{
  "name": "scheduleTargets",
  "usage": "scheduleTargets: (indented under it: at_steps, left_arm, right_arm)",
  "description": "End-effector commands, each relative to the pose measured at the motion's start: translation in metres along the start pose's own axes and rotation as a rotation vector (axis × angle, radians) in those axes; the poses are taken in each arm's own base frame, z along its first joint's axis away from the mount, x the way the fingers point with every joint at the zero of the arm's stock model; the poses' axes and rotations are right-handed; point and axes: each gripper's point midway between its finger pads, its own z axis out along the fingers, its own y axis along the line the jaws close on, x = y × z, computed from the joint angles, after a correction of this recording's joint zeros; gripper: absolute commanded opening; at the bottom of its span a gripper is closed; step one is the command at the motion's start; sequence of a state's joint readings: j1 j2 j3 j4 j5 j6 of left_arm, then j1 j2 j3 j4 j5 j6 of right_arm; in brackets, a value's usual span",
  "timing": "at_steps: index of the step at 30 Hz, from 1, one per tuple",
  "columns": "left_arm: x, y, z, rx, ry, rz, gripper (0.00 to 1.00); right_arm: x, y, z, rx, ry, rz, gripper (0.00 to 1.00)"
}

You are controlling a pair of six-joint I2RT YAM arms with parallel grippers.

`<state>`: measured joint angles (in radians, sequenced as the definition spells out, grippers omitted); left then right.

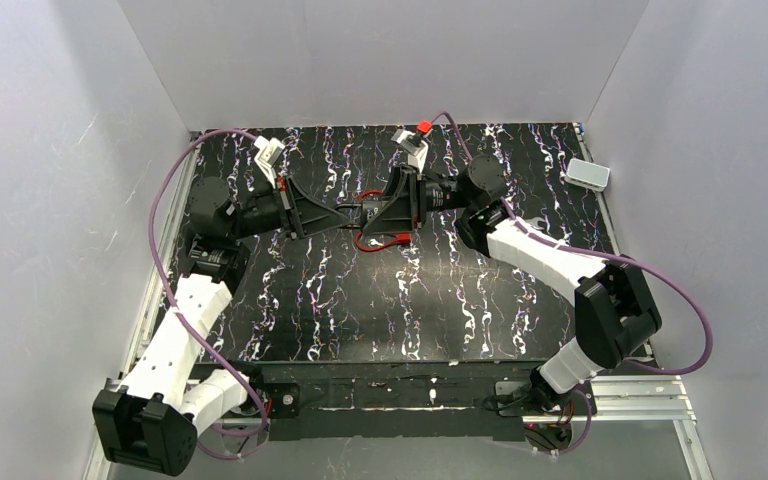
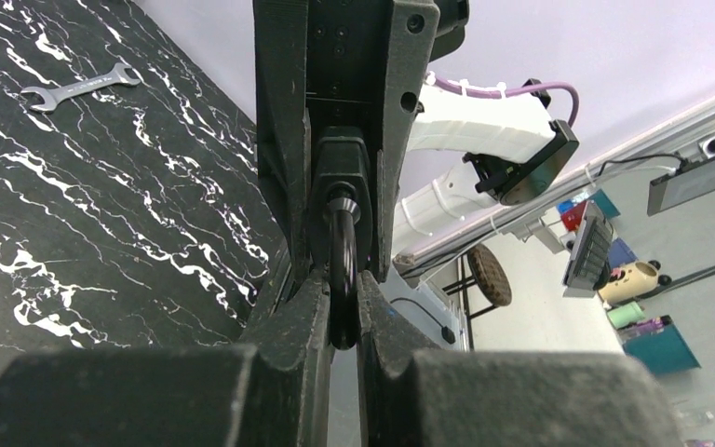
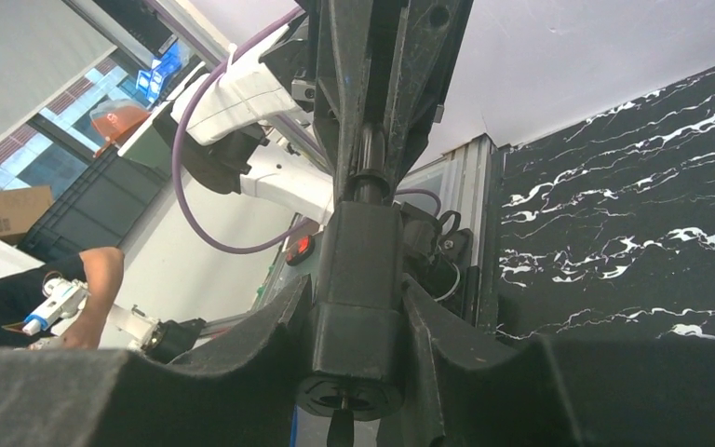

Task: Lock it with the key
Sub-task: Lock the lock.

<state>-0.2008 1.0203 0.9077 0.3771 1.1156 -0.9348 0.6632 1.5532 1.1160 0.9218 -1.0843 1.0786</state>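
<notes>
Mid-bench [image 1: 340, 300], beyond the arm bases, the two end effectors meet nose to nose on a black padlock [image 3: 356, 279] held between them. The right end effector [image 3: 354, 303] is clamped on the lock body, its keyhole face turned toward that wrist. A thin dark piece pokes from the keyhole, and I cannot tell what it is. The left end effector [image 2: 340, 293] pinches the shackle [image 2: 342, 251]. A red cord [image 1: 372, 243] loops just below the padlock. Farther back, to the padlock's right, lies a white box [image 1: 587, 173]. An open-ended spanner [image 2: 79, 86] rests on the bench, well apart from the padlock.
</notes>
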Motion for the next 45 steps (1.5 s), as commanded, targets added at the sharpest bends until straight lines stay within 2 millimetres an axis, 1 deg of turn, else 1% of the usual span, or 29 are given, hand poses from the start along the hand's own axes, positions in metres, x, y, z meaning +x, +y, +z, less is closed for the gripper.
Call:
scheduleTargets:
  at_steps: [1, 4, 6, 9, 15, 21, 26, 36, 42, 45]
  left_arm:
    - [0.015, -0.004, 0.011, 0.01, 0.008, -0.046, 0.0]
    - [0.025, -0.002, 0.019, 0.013, 0.028, -0.071, 0.0]
    - [0.028, 0.002, 0.021, 0.003, 0.026, -0.086, 0.0]
    - [0.03, 0.008, 0.024, -0.011, 0.025, -0.119, 0.0]
    - [0.043, 0.011, 0.028, -0.007, 0.057, -0.138, 0.0]
    - [0.056, 0.018, 0.03, -0.018, 0.072, -0.166, 0.0]
    - [0.059, 0.019, 0.032, -0.02, 0.078, -0.169, 0.0]
    - [0.074, 0.032, 0.038, -0.045, 0.104, -0.217, 0.0]
    - [0.072, 0.034, 0.044, -0.046, 0.112, -0.218, 0.0]
    - [0.072, 0.035, 0.047, -0.045, 0.117, -0.219, 0.0]
  right_arm:
    - [-0.017, 0.016, 0.016, -0.028, -0.021, -0.105, 0.01]
    - [-0.017, 0.016, 0.021, -0.031, -0.012, -0.11, 0.01]
    - [-0.016, 0.017, 0.025, -0.038, -0.004, -0.108, 0.01]
    - [-0.015, 0.017, 0.031, -0.041, 0.009, -0.119, 0.01]
    - [-0.018, 0.015, 0.037, -0.04, 0.02, -0.129, 0.01]
    - [-0.013, 0.015, 0.05, -0.056, 0.048, -0.129, 0.01]
    - [-0.005, 0.014, 0.061, -0.072, 0.075, -0.121, 0.01]
    - [-0.006, 0.018, 0.072, -0.094, 0.084, -0.127, 0.01]
    - [0.001, 0.017, 0.079, -0.105, 0.095, -0.118, 0.01]
    - [0.001, 0.017, 0.082, -0.114, 0.097, -0.117, 0.01]
